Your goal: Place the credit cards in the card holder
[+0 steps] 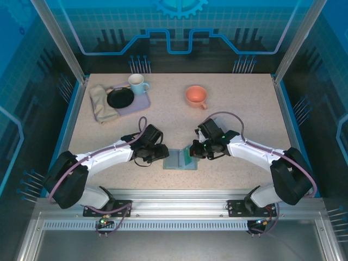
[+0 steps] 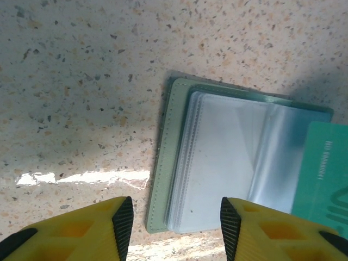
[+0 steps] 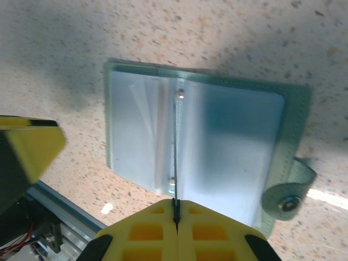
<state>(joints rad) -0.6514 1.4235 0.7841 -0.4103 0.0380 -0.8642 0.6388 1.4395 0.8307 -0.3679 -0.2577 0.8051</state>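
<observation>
Left fingers [image 1: 162, 154] [image 2: 174, 213], yellow with black ribbed pads, stand apart and hang over one corner of the grey-green folding card holder [image 1: 177, 162] [image 2: 175, 130] [image 3: 297, 122]. The holder lies opened flat on the speckled beige worktop [image 1: 239, 130] [image 2: 81, 81] [image 3: 244, 38], clear plastic sleeves facing up, directly between the two sets of fingers. Right fingers [image 1: 192, 153] [image 3: 175, 208] are pressed together on a thin teal-green plastic credit card [image 2: 324, 174] [image 3: 176, 147]. In the right wrist view the card runs straight out from their tips, seen edge-on, along the holder's middle fold. In the left wrist view its flat face with pale lettering shows to the right of the left fingers, over the holder's far page. Whether the card's leading edge touches the sleeves cannot be told. To the right of the right fingers, the holder's rounded tab with a metal snap [image 3: 288, 197] rests on the worktop.
</observation>
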